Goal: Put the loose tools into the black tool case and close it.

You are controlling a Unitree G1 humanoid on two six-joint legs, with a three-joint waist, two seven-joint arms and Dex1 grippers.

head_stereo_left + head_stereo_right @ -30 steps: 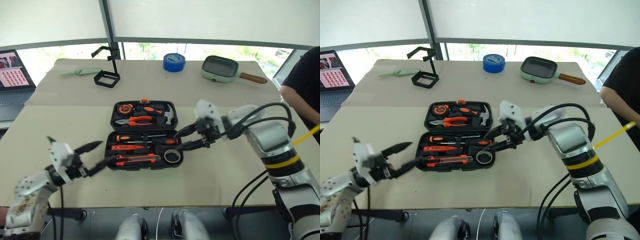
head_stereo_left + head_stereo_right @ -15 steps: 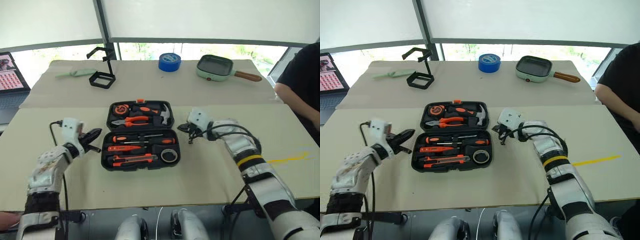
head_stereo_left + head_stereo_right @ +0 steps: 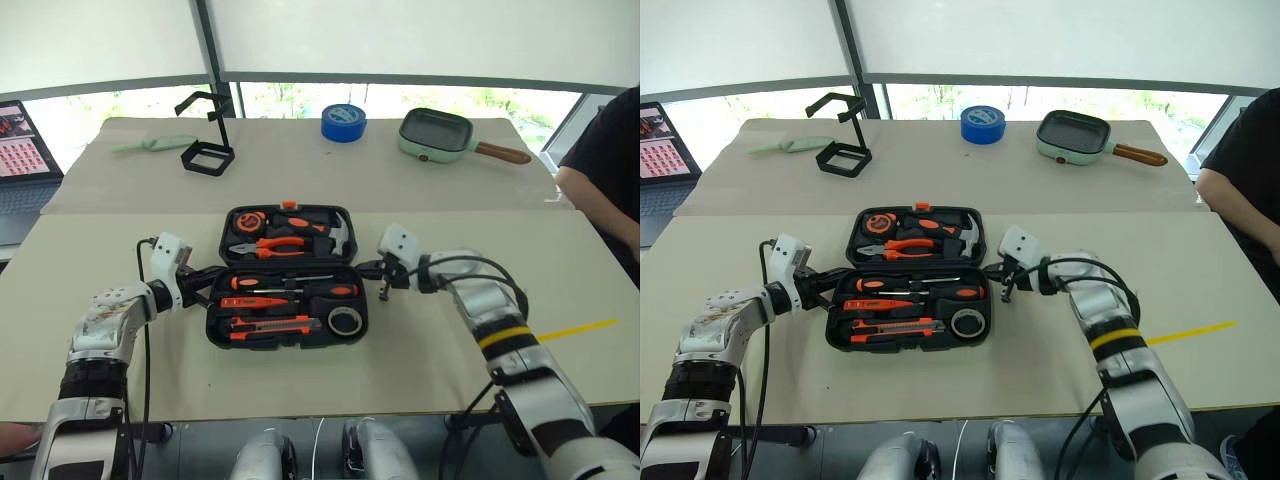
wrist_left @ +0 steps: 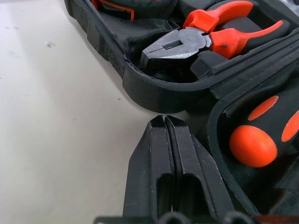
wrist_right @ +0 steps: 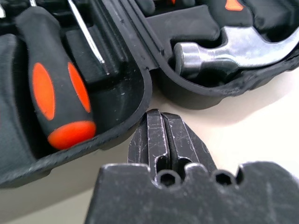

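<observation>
The black tool case (image 3: 226, 335) lies open in the middle of the table. Its near half holds the loose tools: two small orange screwdrivers (image 3: 252, 301), a long thin screwdriver (image 3: 300, 279), an orange-and-black utility knife (image 3: 268, 324) and a small dark tape roll (image 3: 345, 320). The far half holds pliers (image 4: 187, 42) and a hammer (image 5: 233, 49). My left gripper (image 3: 207, 279) is shut, its tips at the case's left side by the hinge. My right gripper (image 3: 377, 271) is shut, its tips at the right side by the hinge. Neither holds anything.
At the far side stand a blue tape roll (image 3: 343, 121), a green pan (image 3: 440, 135), a black square stand (image 3: 210, 157) and a pale green handled tool (image 3: 155, 144). A laptop (image 3: 25, 150) sits far left. A person (image 3: 605, 170) is at the right edge.
Both grippers have shut. The left one came in rightward to the case's left side; the right one sank to the table at the case's right side.
</observation>
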